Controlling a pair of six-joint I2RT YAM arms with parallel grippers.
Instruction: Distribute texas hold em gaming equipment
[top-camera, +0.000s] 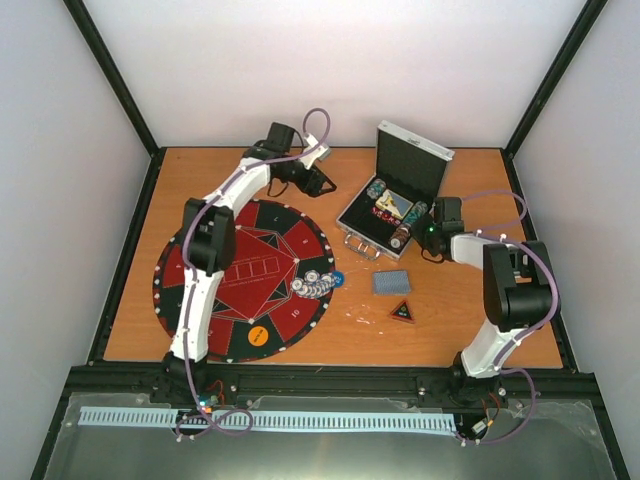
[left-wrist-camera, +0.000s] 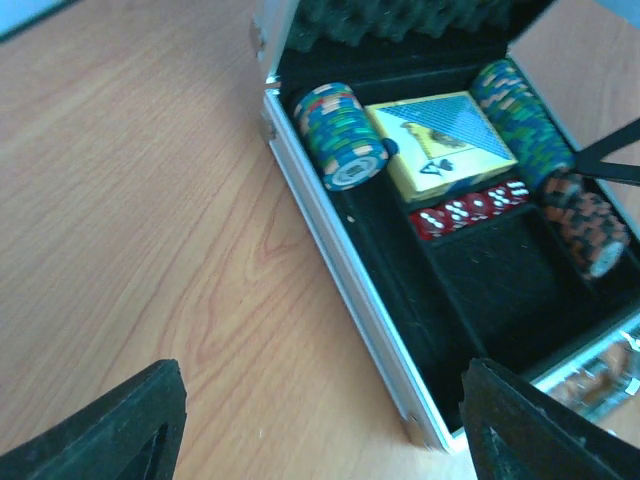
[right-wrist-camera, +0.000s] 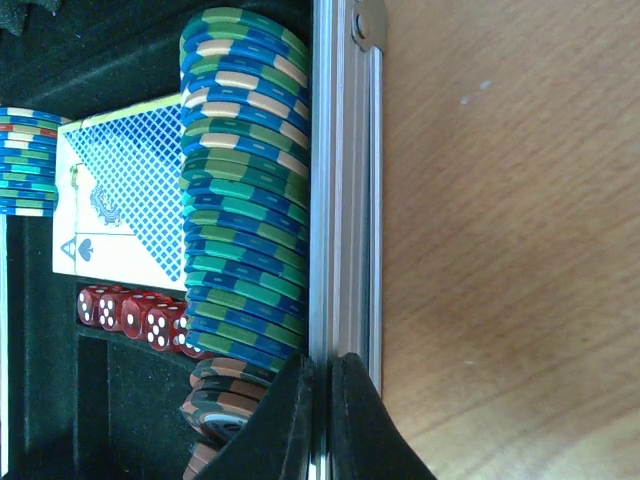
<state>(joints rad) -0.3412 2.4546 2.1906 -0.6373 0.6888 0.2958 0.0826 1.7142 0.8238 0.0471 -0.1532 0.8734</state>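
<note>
Rolls of poker chips (left-wrist-camera: 341, 137) lie in the open silver case (top-camera: 372, 232), beside a card box (left-wrist-camera: 441, 147) and red dice (left-wrist-camera: 470, 209). My left gripper (left-wrist-camera: 320, 425) hovers open over the wood by the case's near corner, with nothing between its fingers (left-wrist-camera: 100, 430). My right gripper (right-wrist-camera: 322, 372) is shut, its tips right at the case's aluminium rim (right-wrist-camera: 342, 200) next to the green-blue chip roll (right-wrist-camera: 245, 190). Loose chips (top-camera: 314, 284) lie on the mat's right edge. A grey-blue card stack (top-camera: 391, 283) and the triangle marker (top-camera: 402, 312) lie on the table.
The round red-and-black mat (top-camera: 225, 262) covers the table's left half, with a yellow disc (top-camera: 257, 333) near its front. The case lid (top-camera: 414, 158) stands raised at the back. Bare wood (top-camera: 480, 320) lies to the right of the case.
</note>
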